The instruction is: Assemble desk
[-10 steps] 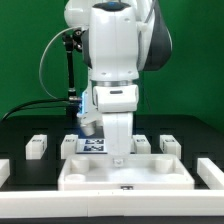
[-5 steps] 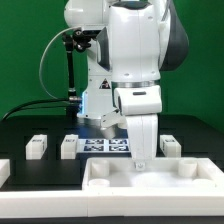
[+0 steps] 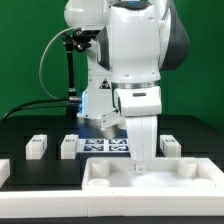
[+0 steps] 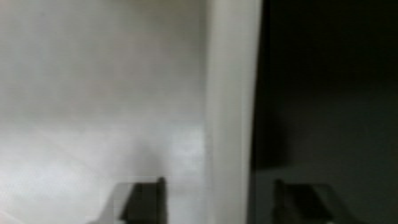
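Black tabletop (image 3: 40, 188), green backdrop behind. Hand (image 4: 222, 200) is poised low with its fingers apart, straddling the back rim of the desk top (image 3: 150, 186) without pinching it. Just beyond lies the marker board (image 3: 100, 147), and a loose leg (image 3: 37, 146) stands toward the exterior view's left.

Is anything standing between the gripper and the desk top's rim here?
Nothing visible does. The gripper is down at the far rim of the desk top. In the wrist view, the rim wall runs between its fingers, with a gap on each side.
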Action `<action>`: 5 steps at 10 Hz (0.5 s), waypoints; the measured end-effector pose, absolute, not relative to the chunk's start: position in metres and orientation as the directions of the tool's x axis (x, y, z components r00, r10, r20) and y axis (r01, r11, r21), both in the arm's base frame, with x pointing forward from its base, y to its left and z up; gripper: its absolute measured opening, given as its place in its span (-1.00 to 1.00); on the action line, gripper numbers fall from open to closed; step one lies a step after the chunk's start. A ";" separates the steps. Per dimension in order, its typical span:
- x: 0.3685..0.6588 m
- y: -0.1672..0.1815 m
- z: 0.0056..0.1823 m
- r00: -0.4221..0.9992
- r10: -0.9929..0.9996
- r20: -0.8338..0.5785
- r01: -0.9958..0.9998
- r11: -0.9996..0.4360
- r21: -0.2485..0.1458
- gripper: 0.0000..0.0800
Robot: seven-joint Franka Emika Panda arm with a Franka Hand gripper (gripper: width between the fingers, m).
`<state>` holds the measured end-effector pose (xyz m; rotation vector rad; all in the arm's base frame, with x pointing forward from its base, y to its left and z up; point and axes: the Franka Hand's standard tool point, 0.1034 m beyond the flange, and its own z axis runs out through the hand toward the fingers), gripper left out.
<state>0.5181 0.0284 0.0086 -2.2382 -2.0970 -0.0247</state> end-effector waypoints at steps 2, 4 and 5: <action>0.518 0.028 0.008 0.067 0.996 0.062 0.997 -0.064 -0.044 0.52; 0.518 0.028 0.008 0.067 0.996 0.062 0.997 -0.065 -0.044 0.61; 0.518 0.028 0.008 0.068 0.996 0.062 0.997 -0.065 -0.044 0.61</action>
